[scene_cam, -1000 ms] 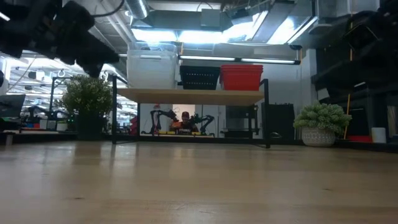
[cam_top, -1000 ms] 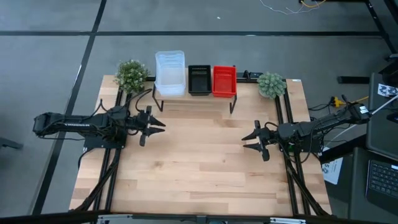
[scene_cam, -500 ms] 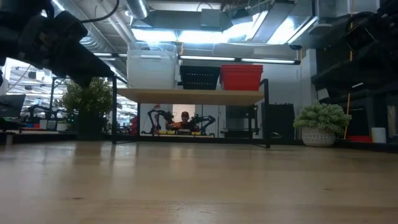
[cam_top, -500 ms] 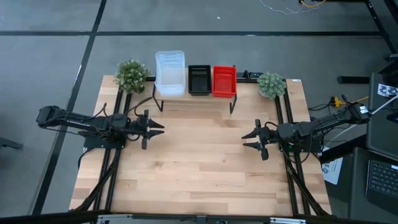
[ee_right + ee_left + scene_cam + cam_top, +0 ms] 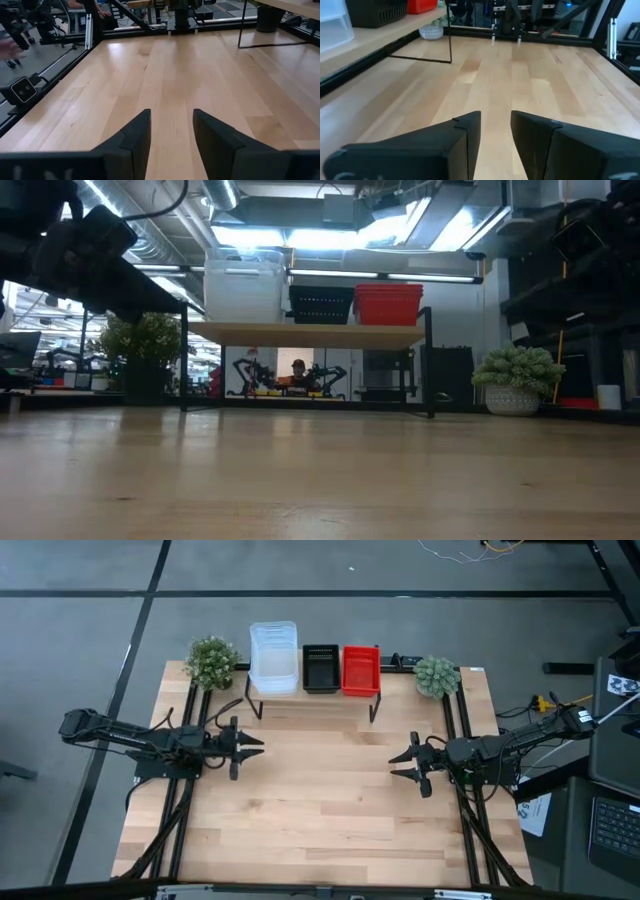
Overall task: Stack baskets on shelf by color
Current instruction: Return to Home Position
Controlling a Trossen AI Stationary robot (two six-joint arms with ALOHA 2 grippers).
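The shelf [image 5: 310, 698] stands at the table's far edge on thin black legs. On its plank [image 5: 305, 333] rest the baskets, side by side: a clear stack [image 5: 273, 658] [image 5: 243, 288], a black stack [image 5: 320, 668] [image 5: 321, 304] and a red stack [image 5: 360, 670] [image 5: 389, 303]. My left gripper [image 5: 258, 746] [image 5: 496, 120] hovers open over the table's left part, pointing right. My right gripper [image 5: 397, 766] [image 5: 171, 117] hovers open over the right part, pointing left. Both are empty and well on the near side of the shelf.
Two green potted plants flank the shelf, one on its left [image 5: 211, 661] and one on its right [image 5: 436, 676]. Bare wooden tabletop [image 5: 320, 810] spreads between and in front of the grippers. Black frame rails [image 5: 178, 820] run along both table sides.
My left arm has folded lower; its gripper stays open and empty.
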